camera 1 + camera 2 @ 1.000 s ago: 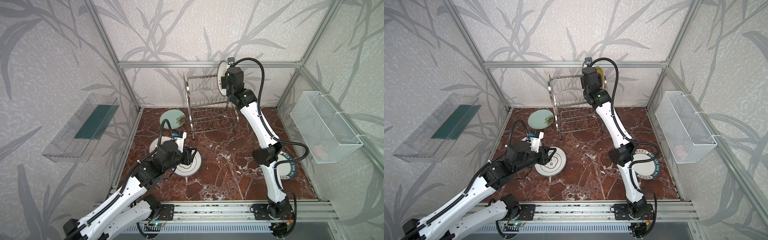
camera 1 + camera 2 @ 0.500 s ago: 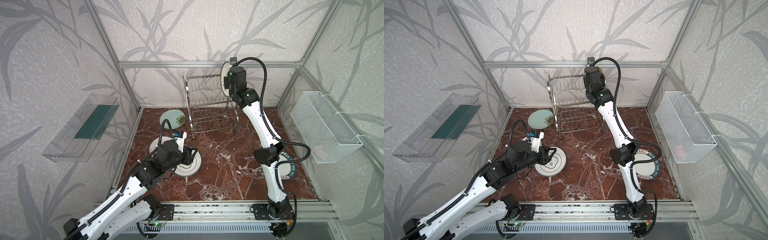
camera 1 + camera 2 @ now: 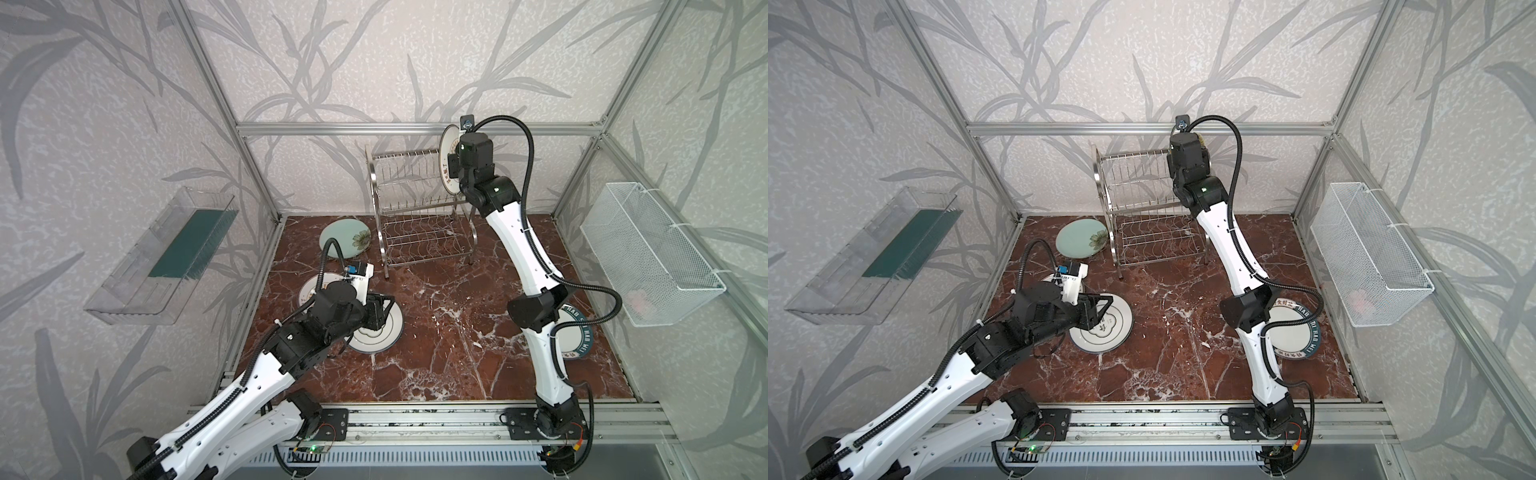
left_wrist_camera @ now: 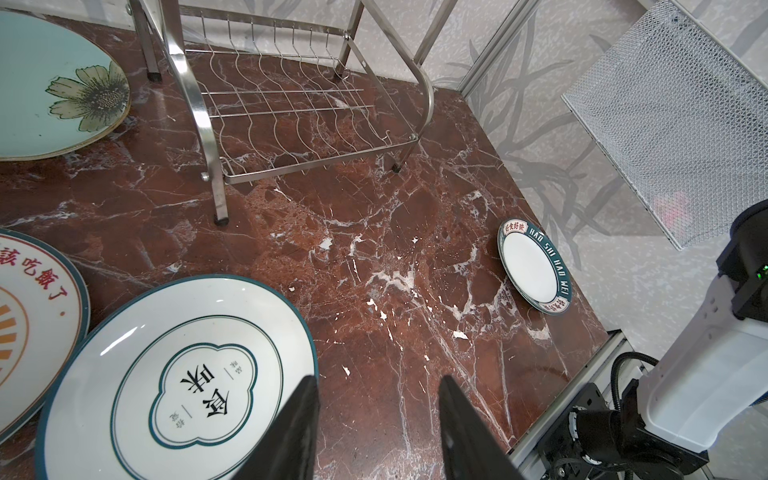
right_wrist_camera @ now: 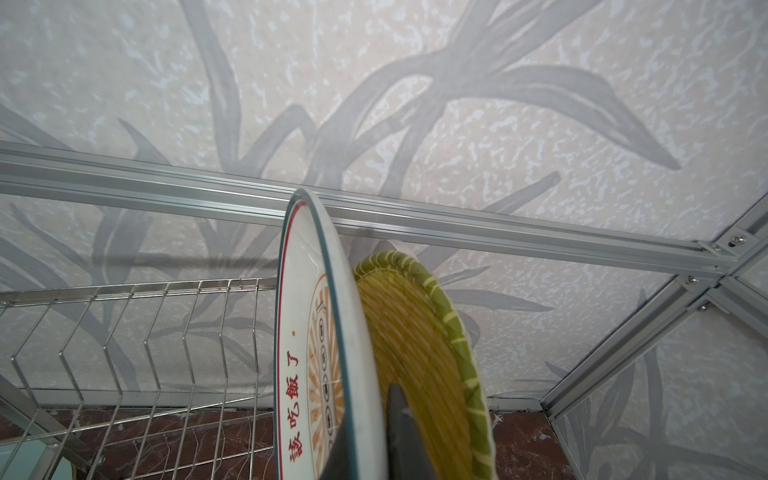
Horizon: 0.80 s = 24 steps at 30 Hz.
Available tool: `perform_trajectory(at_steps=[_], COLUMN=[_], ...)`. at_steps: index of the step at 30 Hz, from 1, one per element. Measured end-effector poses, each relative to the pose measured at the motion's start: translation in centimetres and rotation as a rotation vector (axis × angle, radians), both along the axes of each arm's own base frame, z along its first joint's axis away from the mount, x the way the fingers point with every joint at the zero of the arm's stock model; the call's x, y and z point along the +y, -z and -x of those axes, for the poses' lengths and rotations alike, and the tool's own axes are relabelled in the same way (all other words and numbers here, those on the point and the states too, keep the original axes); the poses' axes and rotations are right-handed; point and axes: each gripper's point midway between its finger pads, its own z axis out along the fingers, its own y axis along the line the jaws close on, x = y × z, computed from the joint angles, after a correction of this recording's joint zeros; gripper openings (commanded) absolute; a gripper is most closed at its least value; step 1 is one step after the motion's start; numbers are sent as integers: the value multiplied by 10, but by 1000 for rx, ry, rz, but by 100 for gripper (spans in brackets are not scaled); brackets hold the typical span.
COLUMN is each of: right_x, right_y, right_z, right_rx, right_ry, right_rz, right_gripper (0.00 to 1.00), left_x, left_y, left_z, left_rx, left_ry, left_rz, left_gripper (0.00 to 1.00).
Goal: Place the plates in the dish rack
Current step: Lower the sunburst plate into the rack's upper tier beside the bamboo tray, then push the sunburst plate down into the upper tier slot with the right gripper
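— Beside the right hand (image 5: 368, 432), how many plates?

— Two, both on edge. That hand is pressed together on the rim of a sunburst plate (image 5: 307, 353), holding it upright at the top tier of the rack (image 3: 415, 208). Just past one finger (image 5: 399, 415) the yellow plate (image 5: 415, 353) stands upright too, close alongside. I cannot tell which slot holds it.

— And lying flat?

— Four on the bench (image 4: 374, 257). Under the left hand (image 4: 378, 380) is the quatrefoil plate (image 4: 178, 374). The other sunburst plate (image 4: 37, 299) lies at that hand's side, rims meeting. The mint plate (image 3: 340, 243) is ahead of that hand, by the rack's foot. The lettered plate (image 4: 530, 266) is well apart from both hands, down by the elbow of the right arm (image 3: 519, 237).

— So six plates?

— Six plates, one rack, two arms.

— How are the arms set?

— The right arm reaches high and long, wrist level with the top tier, hand aimed toward the back wall. The left arm (image 3: 266, 374) is folded low, hand nearly level over the bench. Its fingers (image 4: 299, 424) are spread with nothing between them, one over the quatrefoil plate's rim, the other over bare marble. Whether it touches the plate I cannot tell.
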Motion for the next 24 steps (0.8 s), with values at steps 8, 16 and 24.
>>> perform_trajectory(at_steps=[8,16,24], right_x=[3,3,5], right_y=[2,3,3], right_z=[0,-1,-1], right_rx=[6,10,14], right_ry=[-16,-28,-37], right_rz=[-3,-5,-8], right_gripper=[0,0,0], left_x=[0,0,1], left_y=[0,1,1], left_z=[0,0,1], left_rx=[-1,0,0], left_ry=[0,0,0], left_rz=[0,0,-1], left_gripper=[46,46,46])
